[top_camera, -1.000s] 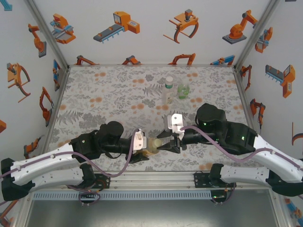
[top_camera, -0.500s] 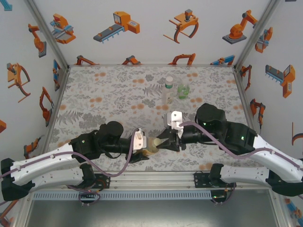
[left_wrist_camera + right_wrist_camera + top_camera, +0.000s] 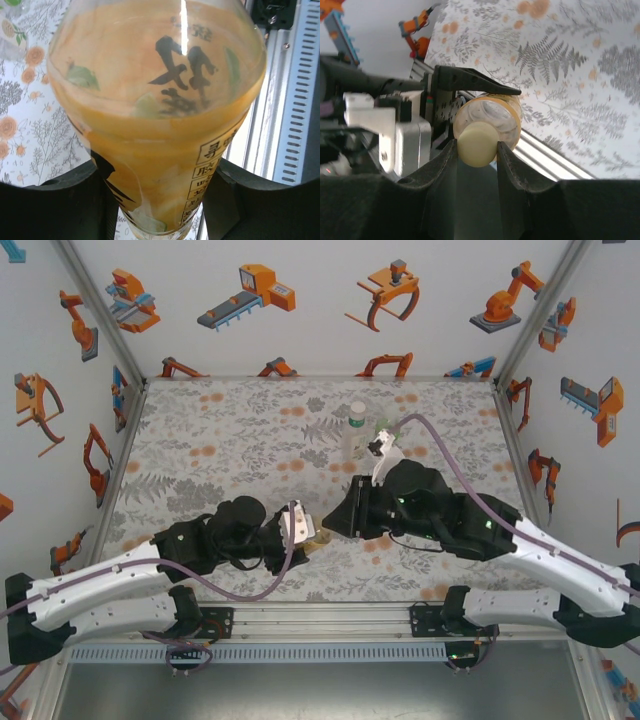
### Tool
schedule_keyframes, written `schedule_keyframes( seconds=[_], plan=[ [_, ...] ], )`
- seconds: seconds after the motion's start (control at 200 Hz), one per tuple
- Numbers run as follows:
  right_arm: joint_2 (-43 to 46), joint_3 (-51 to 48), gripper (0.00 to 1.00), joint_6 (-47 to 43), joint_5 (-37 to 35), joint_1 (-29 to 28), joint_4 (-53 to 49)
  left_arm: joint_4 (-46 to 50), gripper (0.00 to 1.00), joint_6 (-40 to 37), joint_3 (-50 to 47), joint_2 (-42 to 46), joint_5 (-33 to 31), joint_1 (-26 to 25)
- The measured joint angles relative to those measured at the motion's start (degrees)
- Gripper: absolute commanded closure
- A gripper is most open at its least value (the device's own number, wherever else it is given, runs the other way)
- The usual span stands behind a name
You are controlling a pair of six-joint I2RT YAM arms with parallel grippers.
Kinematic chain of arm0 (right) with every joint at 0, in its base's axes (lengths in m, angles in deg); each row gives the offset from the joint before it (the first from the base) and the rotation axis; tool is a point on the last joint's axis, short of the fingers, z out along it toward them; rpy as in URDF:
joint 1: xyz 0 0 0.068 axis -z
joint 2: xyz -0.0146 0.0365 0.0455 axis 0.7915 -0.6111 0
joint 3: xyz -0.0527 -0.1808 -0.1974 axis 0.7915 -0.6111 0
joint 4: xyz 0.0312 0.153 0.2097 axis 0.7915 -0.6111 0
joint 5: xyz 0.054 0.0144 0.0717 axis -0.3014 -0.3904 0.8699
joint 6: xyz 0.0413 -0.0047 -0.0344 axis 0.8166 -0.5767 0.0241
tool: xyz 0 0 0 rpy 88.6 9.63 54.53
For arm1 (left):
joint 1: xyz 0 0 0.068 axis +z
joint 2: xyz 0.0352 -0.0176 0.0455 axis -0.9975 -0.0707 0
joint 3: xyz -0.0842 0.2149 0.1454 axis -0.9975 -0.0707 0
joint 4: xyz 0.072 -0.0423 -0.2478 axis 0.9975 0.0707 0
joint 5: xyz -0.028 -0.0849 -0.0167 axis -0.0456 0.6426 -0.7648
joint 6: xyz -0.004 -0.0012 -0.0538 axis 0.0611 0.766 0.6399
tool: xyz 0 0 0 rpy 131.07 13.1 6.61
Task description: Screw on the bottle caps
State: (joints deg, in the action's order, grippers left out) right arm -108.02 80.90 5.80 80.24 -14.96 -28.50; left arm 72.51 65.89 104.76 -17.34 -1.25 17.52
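We are noting: left fingers (image 3: pixel 90 200) are gripping the orange bottle (image 3: pixel 155 100) by its body; right fingers (image 3: pixel 445 165) are pinching the pale cap (image 3: pixel 476 144) seated on its neck.

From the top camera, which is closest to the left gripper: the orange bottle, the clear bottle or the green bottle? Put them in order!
1. orange bottle: clamped in the left gripper, near the front edge.
2. clear bottle: standing towards the back, in the middle.
3. green bottle: just right of the clear one, a bit farther.

Pale cap (image 3: pixel 476 144) on orange bottle (image 3: pixel 150 125) (sideways)
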Motion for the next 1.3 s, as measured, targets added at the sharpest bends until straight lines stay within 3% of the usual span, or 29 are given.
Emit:
schedule_keyframes(
  seconds=[0.135, 0.33, 0.421, 0.616, 0.841, 1.087, 1.302],
  plan=[
    [-2.0, 1.7, 0.96, 7.7, -2.8, 0.0, -3.3, 0.9, 1.00, 0.0, 0.0, -0.4, -1.7, 0.2],
    [-1.3, 1.6, 0.55, 7.5, -3.9, 0.0, -3.2, -0.1, 1.00, 0.0, 0.0, -0.5, -2.1, 0.2],
    [0.1, 0.8, 0.44, 3.4, -4.8, 0.1, 0.2, -1.5, 1.00, -0.7, 0.0, -0.3, -0.6, -0.2],
    [6.2, -1.9, 0.44, -13.7, -2.6, 0.3, 9.1, -3.1, 1.00, -1.5, 0.0, -0.2, 3.2, -0.8],
    [14.4, -5.0, 0.40, -37.4, 7.9, 0.3, 15.6, -2.8, 1.00, -2.3, 0.8, -0.9, 8.6, -0.9],
    [15.0, -4.0, 0.39, -55.5, 22.3, 0.3, 11.6, -2.1, 1.00, -3.0, 4.2, -4.0, 15.8, -1.3],
    [12.4, -3.2, 0.43, -63.5, 30.4, 0.3, 6.8, -2.0, 1.00, -3.5, 5.3, -5.3, 19.7, -1.5]
  ],
)
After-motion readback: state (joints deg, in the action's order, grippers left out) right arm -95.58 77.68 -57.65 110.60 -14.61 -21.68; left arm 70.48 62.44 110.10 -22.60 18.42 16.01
